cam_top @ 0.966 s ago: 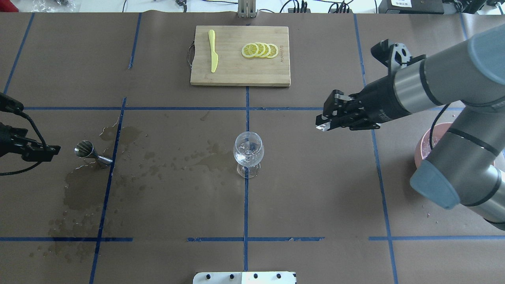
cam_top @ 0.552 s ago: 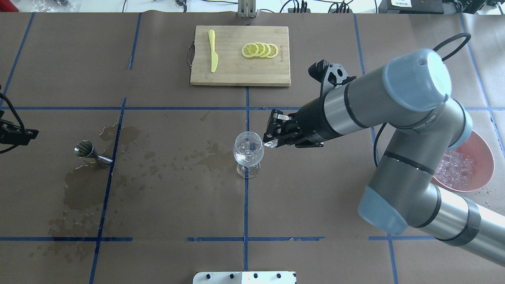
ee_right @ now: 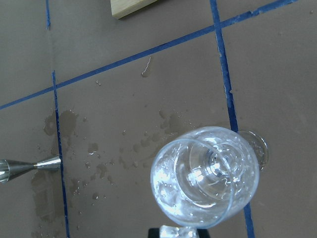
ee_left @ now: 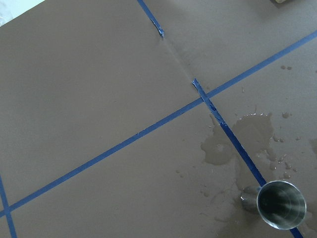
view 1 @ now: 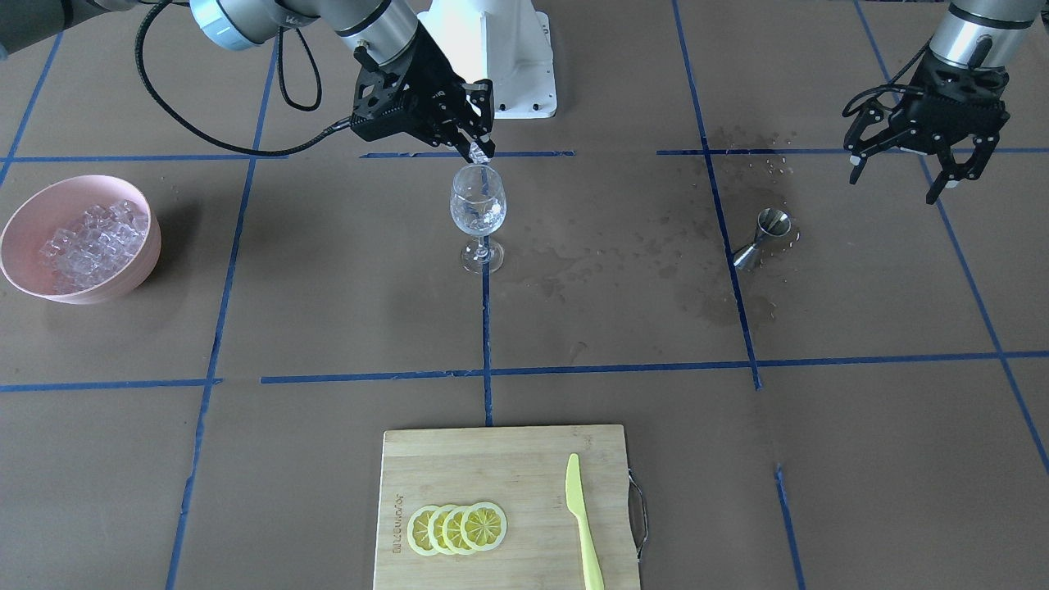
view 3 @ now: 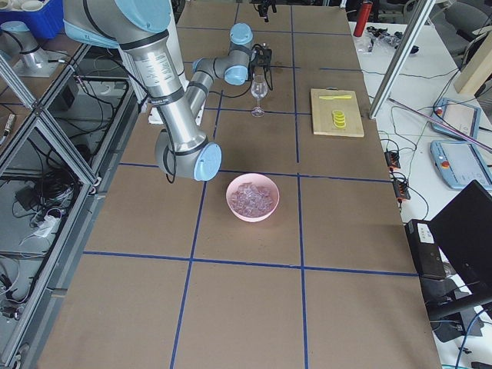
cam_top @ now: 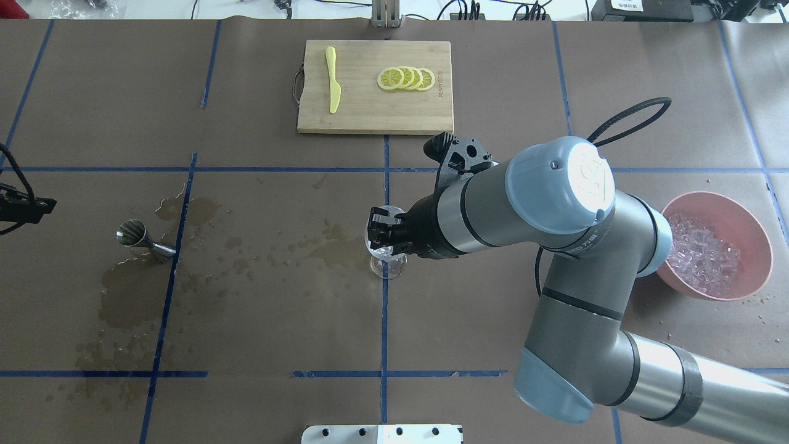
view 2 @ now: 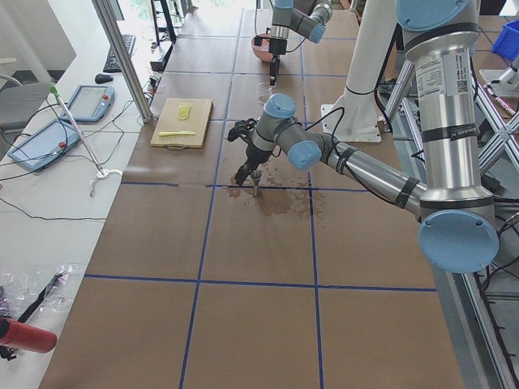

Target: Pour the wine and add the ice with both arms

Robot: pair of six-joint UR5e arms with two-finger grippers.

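The right arm has swung across from the bowl side, and the ice cube (view 1: 483,154) it is carrying is now hanging right at the rim of the glass (view 1: 477,205). The right gripper (view 1: 478,148) is pinching that single cube between nearly closed fingertips, with the glass standing directly beneath them. Something clear seems to be sitting glossy in the bottom of the glass, though I can't tell whether any cubes are in there already, and I can't see any wine in there.

What's worrying me: in the wrist view the cube is sitting over the near edge of the rim, not the middle, so letting go here could be sending it off the lip and onto the table (view 1: 328,311). The cube is wet and may be slipping early. The fingers are also hovering very close to a tall, thin-stemmed glass, and one nudge could be tipping it.

Well off to the far side of that gripper, wet patches (view 1: 721,303) are darkening the paper around the metal measuring cup (view 1: 762,236). The left gripper (view 1: 897,180) is hanging near the cup, spread wide and holding nothing. The pink bowl (cam_top: 763,243) of ice (cam_top: 703,254) is sitting back behind the right arm.
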